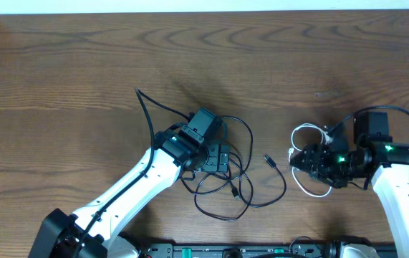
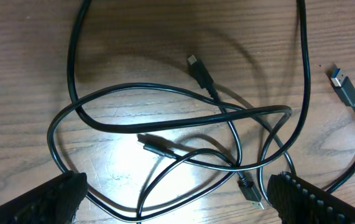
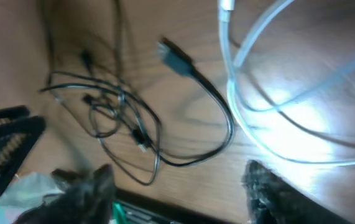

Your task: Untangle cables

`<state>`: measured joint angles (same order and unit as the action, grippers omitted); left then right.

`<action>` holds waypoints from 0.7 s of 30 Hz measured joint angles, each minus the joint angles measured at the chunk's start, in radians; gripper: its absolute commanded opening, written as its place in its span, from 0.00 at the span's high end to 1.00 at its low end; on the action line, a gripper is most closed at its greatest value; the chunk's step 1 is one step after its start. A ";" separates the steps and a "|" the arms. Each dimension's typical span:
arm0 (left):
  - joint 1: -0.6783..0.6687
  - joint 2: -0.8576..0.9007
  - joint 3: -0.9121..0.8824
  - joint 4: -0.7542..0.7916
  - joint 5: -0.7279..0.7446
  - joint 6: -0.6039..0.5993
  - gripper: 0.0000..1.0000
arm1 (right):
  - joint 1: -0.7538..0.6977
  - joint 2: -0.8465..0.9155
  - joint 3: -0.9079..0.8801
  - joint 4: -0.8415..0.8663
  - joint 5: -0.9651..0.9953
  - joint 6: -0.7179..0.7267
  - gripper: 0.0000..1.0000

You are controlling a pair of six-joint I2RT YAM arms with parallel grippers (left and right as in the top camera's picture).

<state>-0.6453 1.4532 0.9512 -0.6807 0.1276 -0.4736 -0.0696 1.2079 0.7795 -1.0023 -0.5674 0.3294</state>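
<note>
Overhead view. On the brown wood-grain table (image 1: pixel 82 72), a knot of thin black cables (image 1: pixel 234 188) at centre, with loops crossing one another several times and a strand trailing off toward the far side. Directly over the knot, the left gripper (image 1: pixel 217 159). Off to the right, apart from the black heap, a short white cable (image 1: pixel 306 127) in a loose loop, with the right gripper (image 1: pixel 299 159) over its inner edge. Between the two groups, a black USB plug (image 1: pixel 269 159) on bare wood.

Left wrist view. Fingers (image 2: pixel 46 199) spread wide at the lower corners, gripping nothing, only table and cable below. Underneath, several small plug ends among overlapping black loops, and the blue-tongued USB plug off to the right.

Right wrist view. Blurred. Fingertips (image 3: pixel 276 193) apart, bare wood in the gap, no cable visibly pinched. Brightly lit white loop just beyond the right-hand fingertip. Black heap farther off, its outer strand close beside the loop.

Progress, as a judgement. White cable apparently already separated from the black ones, so a first part done. Black cables not yet untangled, so most of the work left: lifting single strands out of the crossings and drawing plug ends back through the loops.
</note>
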 measured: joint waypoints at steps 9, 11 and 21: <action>0.000 0.000 0.000 0.000 0.000 0.000 0.02 | 0.077 0.000 -0.023 0.017 0.137 0.104 0.38; 0.000 0.000 0.000 0.000 0.000 0.000 0.02 | 0.109 0.000 -0.023 0.022 0.152 0.119 0.32; 0.000 0.000 0.000 0.000 0.000 0.000 0.02 | 0.201 0.000 0.084 -0.046 0.224 0.202 0.22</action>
<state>-0.6453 1.4528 0.9512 -0.6807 0.1276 -0.4732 0.1314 1.2079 0.8639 -1.0485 -0.3439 0.5312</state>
